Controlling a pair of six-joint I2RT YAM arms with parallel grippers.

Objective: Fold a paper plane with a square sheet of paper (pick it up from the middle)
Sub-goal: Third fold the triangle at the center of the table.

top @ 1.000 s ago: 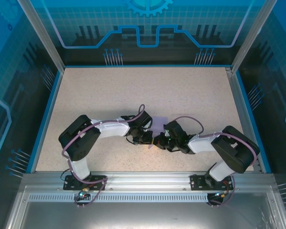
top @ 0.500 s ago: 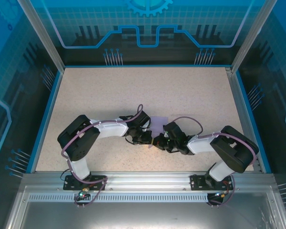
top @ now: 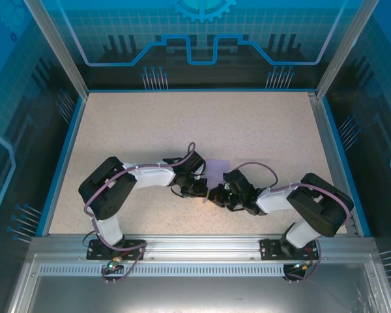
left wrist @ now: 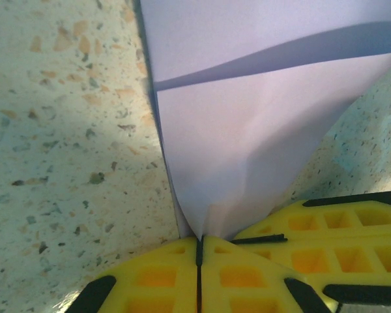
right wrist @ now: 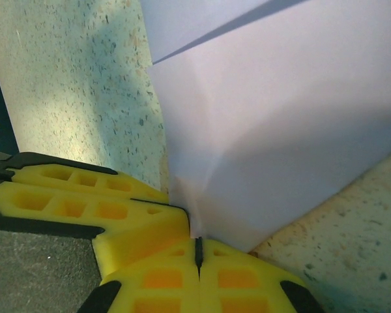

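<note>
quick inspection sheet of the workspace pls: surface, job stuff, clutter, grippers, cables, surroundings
surface: speckled beige table
job's things: lavender sheet of paper, partly folded, one layer overlapping another, narrowing to a tip
clutter: nothing seen
grippers: left gripper and right gripper both shut on the paper's tip, yellow fingers side by side
cables: purple cables looped along both arms
surroundings: blue printed enclosure panels, metal rail at the near edge

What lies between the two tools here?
Only the square sheet of paper; left tool and right tool pinch it side by side, per both wrist views.
</note>
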